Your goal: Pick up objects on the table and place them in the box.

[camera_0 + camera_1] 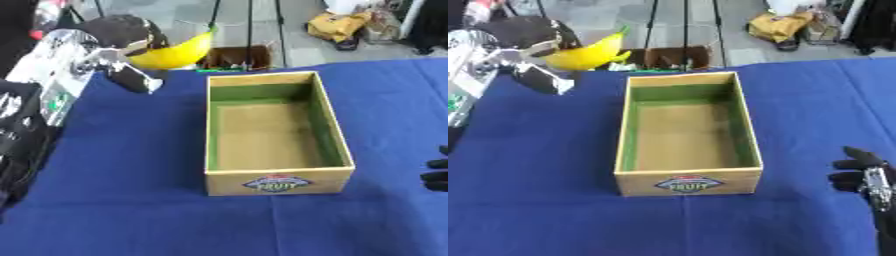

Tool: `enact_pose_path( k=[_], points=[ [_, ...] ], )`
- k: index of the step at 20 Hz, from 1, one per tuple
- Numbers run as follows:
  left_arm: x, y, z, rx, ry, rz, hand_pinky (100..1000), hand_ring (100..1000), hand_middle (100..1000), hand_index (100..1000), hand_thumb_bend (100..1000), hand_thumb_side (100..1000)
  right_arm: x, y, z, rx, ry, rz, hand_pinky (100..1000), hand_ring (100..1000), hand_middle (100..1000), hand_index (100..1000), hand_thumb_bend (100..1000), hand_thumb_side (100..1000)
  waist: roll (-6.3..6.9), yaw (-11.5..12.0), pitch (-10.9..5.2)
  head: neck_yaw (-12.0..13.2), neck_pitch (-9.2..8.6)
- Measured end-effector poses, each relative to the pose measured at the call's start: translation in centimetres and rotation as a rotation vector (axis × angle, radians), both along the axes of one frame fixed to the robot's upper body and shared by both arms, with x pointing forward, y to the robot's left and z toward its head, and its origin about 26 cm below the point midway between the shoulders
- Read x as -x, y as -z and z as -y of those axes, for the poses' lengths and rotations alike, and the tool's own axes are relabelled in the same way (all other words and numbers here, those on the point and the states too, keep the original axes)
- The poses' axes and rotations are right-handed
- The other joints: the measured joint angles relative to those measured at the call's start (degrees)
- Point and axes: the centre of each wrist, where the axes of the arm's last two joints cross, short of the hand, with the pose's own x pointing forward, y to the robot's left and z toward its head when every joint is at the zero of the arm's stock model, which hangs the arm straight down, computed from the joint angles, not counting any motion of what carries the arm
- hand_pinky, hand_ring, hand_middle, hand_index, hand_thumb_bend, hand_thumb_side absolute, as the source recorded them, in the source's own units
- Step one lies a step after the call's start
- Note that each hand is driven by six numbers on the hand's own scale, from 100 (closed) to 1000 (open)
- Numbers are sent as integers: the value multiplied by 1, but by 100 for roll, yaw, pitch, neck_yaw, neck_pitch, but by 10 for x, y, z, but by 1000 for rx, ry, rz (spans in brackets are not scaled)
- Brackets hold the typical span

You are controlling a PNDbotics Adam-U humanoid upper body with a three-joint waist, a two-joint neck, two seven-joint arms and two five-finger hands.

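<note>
A wooden box (278, 182) with green inner walls stood open on the blue table (131, 200), a fruit label on its near side. Nothing lay inside it that could be seen. Beyond the table's far edge sat a brown crate (236, 57) on the floor, thin dark stand legs, and a yellow bag (337, 25) further back to the right. Nothing stood between the raised banana and the box.

The left hand (122, 32) was up at the far left, above the table's far edge, its dark fingers curled round a banana (179, 52). The fruit's thick end was covered by the hand, and only its curved yellow body and green tip poked out toward the right, clear of the cloth. The silver and white left arm ran down the left side and was partly cut off by the edge of the view; its shiny parts were hard to make out.

The right hand (864, 177) showed low at the right, beside the box and well apart from it, fingers relaxed and pointing left, holding nothing. In the left eye view only its fingertips showed at the edge.
</note>
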Motion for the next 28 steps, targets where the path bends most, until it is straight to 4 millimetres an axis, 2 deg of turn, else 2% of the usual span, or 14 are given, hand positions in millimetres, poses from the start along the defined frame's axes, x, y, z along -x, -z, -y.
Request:
enact_pose_path(
  k=[10,17,28],
  points=[
    [9,-5,34,-6,110,5,486,703,618,716,100,386,0,0,-2,-5,-12,-1,635,623,630,822,100,1000,29,-44,-1,-1,3],
    [11,-1,57,-6,173,-22,482,700,617,716,100,411,-1,-2,-3,-4,-18,4,636,623,630,822,100,1000,50,-128,5,8,3],
    [10,10,82,-22,227,-62,476,695,612,713,100,396,-3,-4,-6,-4,-29,12,638,624,631,822,100,1000,114,-231,76,7,5]
  ],
)
